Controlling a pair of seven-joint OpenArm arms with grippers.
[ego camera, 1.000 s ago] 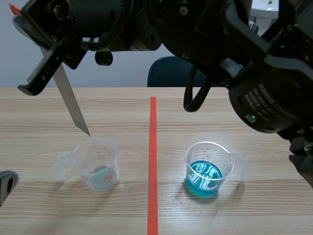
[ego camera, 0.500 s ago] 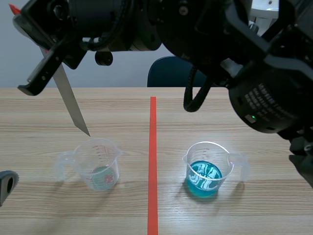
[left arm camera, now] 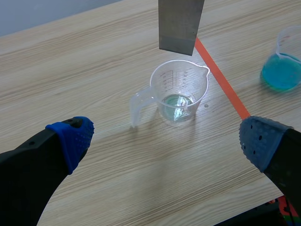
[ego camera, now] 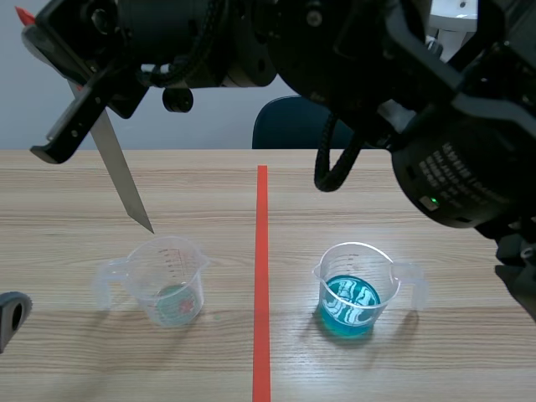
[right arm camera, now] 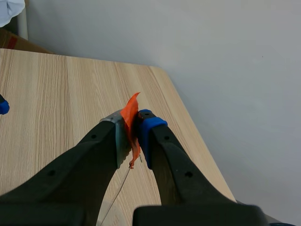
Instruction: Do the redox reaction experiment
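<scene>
While the right claw (right arm camera: 133, 127) is clamped tight on the top end of a flat metal strip (ego camera: 121, 180), where a scrap of orange tape (right arm camera: 129, 117) sticks out between its pads, we take the step in hand to be dipping the metal into a liquid. From that grip the strip hangs slanted over the left half of the desk (ego camera: 419, 193). Its lower end is in the air just above the far rim of a clear cup (ego camera: 167, 280); as far as we can see it touches neither the rim nor the contents. That cup stands upright with its handle turned away from the red line (ego camera: 261, 251) and holds only a shallow pool of pale liquid (left arm camera: 176, 102). Across the line, well apart, stands a second cup (ego camera: 356, 289) of bright blue liquid (ego camera: 350, 301), with nothing near it. The left claw (left arm camera: 167, 139) is spread wide and holds nothing, with the clear cup ahead of it. We judge the next move to be a slow, straight lowering of the strip through the mouth of the cup until its end sits in the liquid. It calls for care: the cup looks light, so a knock on the rim could tip it, and the pool is shallow, so the strip must go nearly to the bottom.
</scene>
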